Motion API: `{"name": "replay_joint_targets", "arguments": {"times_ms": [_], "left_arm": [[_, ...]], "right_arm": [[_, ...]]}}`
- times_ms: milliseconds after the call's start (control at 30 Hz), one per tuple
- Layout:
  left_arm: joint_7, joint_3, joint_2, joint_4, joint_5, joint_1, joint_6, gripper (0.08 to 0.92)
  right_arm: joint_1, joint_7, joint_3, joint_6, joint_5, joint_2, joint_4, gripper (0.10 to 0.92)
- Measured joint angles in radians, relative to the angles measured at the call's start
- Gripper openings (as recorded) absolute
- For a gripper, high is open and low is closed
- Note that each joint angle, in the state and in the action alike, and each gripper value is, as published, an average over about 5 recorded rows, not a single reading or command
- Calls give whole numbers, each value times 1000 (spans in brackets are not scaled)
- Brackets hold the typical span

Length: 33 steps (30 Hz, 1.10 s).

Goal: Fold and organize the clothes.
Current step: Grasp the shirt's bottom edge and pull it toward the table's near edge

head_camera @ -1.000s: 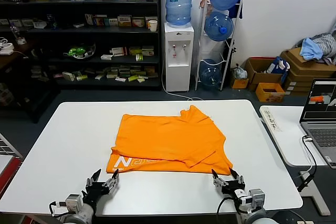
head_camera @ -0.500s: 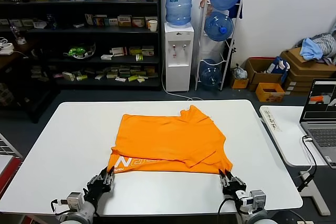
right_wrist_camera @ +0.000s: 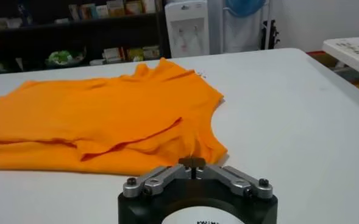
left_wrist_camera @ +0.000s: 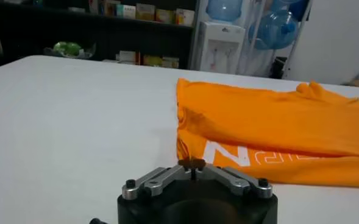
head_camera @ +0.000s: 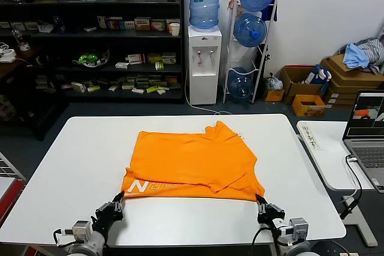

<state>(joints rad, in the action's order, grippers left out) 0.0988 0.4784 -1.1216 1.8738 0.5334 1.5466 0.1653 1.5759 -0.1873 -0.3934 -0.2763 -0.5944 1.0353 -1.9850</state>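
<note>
We judge the T-shirt (head_camera: 192, 163) soft and limp (light too); both grippers, left (head_camera: 117, 201) and right (head_camera: 262, 202), have jaws together, pinching its near corners

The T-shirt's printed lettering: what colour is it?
White, on the bright orange T-shirt; the lettering shows best in the left wrist view.

Both arms sit low at the near edge. The left gripper (head_camera: 118, 199) is pinched closed, and the right gripper (head_camera: 261, 201) is closed too.
</note>
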Motion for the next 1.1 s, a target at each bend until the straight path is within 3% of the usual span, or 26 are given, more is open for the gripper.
{"name": "replay_joint_targets", "arguments": {"times_ms": [500, 833, 967, 1100], "left_arm": [[103, 55, 127, 177, 137, 154, 67, 91], [143, 65, 165, 276, 166, 276, 93, 92], [153, 73, 174, 301, 174, 308, 102, 135], [167, 83, 185, 319, 186, 318, 113, 244]], "right_arm": [[184, -93, -31, -50, -84, -106, -171, 124], [258, -146, -41, -69, -100, -129, -233, 124], [266, -166, -42, -71, -92, -133, -243, 180], [264, -180, -49, -68, -80, -144, -257, 298]]}}
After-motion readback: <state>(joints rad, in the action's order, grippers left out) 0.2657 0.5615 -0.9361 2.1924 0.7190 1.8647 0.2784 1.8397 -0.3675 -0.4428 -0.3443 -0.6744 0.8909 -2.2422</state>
